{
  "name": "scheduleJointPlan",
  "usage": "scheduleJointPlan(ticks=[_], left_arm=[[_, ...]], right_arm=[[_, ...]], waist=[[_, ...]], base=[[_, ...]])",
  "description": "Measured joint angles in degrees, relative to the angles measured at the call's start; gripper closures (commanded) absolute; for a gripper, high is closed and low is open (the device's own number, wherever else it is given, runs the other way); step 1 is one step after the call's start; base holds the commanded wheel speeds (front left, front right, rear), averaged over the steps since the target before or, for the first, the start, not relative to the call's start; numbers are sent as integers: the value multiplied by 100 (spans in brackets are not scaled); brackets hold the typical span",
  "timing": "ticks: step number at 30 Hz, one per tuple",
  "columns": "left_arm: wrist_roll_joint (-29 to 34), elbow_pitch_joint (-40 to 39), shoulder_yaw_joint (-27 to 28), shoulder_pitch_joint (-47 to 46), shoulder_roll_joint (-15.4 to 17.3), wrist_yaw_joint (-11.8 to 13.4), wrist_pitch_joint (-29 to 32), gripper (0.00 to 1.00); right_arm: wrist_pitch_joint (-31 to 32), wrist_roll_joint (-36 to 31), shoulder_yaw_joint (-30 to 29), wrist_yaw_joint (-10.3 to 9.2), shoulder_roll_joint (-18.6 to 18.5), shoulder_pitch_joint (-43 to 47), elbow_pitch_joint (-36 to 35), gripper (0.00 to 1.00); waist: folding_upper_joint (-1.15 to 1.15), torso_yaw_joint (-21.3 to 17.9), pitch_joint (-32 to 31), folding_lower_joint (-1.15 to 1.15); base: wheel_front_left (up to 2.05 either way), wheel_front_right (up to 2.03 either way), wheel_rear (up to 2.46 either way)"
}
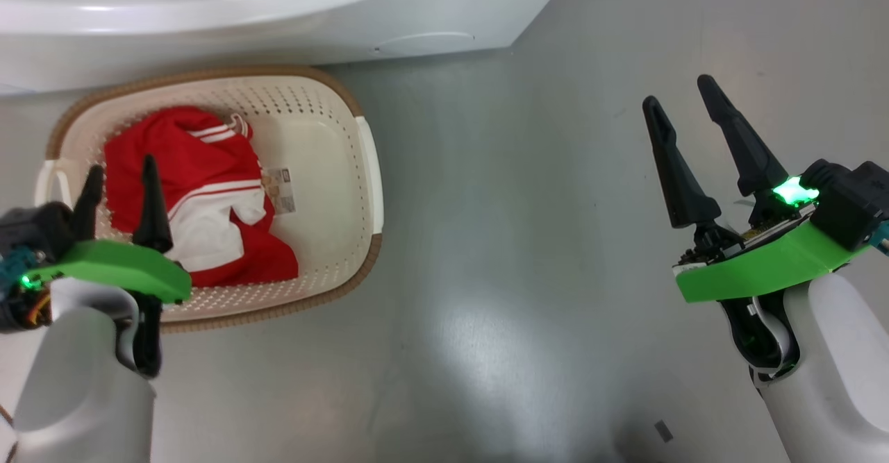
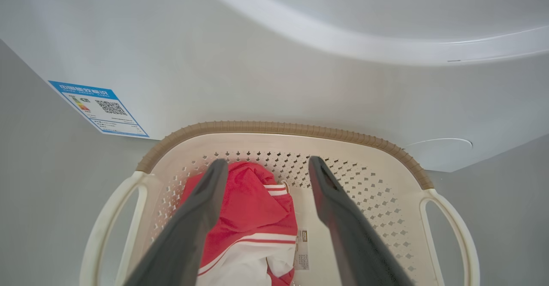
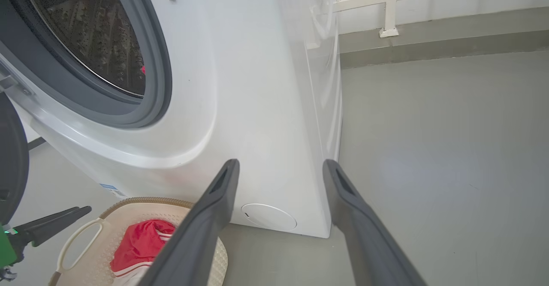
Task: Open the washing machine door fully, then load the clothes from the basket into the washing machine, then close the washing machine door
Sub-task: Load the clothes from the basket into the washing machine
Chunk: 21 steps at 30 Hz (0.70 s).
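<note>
Presently the left gripper [image 1: 121, 166] hangs spread and empty over the clothes [image 1: 201, 185], bunched at the left of the basket [image 1: 368, 171] (right gripper [image 1: 680, 91] also open, far right); risk: a shallow pinch slips off, or fingers snag the perforated wall and drag the basket.

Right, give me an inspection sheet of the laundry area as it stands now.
surface: grey glossy floor with light glare.
job's things: basket on the floor in front of the washing machine, red clothes inside it; door stands open, drum exposed.
clutter: one small dark scrap on the floor.
grippers: left gripper open over the clothes, holding nothing; right gripper open over the floor, holding nothing.
cables: short coloured wires at the left wrist.
surroundings: white railing and a wall base behind the machine.
</note>
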Motion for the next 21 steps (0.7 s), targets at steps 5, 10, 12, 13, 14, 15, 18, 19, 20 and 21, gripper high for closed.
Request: scheduleJointPlan(ticks=[5, 10, 12, 13, 14, 15, 18, 19, 20, 21], left_arm=[[-29, 419, 7, -397, 103, -42, 0, 0], [-134, 797, 3, -726, 146, -42, 0, 0], [-179, 989, -12, -878, 186, -42, 0, 0], [-182, 1085, -30, -951, 208, -42, 0, 0], [-203, 1172, -58, -1020, 229, -42, 0, 0], [-222, 1259, -94, -1085, 244, -42, 0, 0], [-282, 1558, -255, -1308, 283, -43, 3, 0], [-305, 1649, -304, -1389, 301, -42, 18, 0], [-327, 1735, -357, -1473, 324, -43, 59, 0], [-344, 1814, -401, -1550, 344, -42, 83, 0]], right_arm=[[0, -14, 1, 0, 24, -95, -48, 0], [0, -35, 4, 0, 80, -179, -81, 0], [0, -36, 14, 0, 110, -257, -108, 0], [0, -36, 20, 0, 114, -294, -110, 0], [0, -36, 21, 0, 119, -312, -122, 0], [0, -36, 24, 0, 122, -317, -126, 0], [0, -36, 41, 0, 137, -344, -137, 0], [0, -37, 47, 0, 142, -378, -144, 0], [0, -37, 54, 0, 146, -424, -151, 0], [0, -37, 57, 0, 149, -454, -164, 0]], waist=[[0, -50, 257, 0], [0, -91, 466, 0], [0, -114, 569, 0], [0, -127, 619, 0], [0, -140, 670, 0], [0, -153, 718, 0], [0, -194, 861, 0], [0, -209, 908, 0], [0, -225, 955, 0], [0, -241, 1000, 0]], base=[[0, 0, 0], [0, 0, 0], [0, 0, 0], [0, 0, 0], [0, 0, 0], [0, 0, 0], [0, 0, 0], [0, 0, 0], [0, 0, 0], [0, 0, 0]])
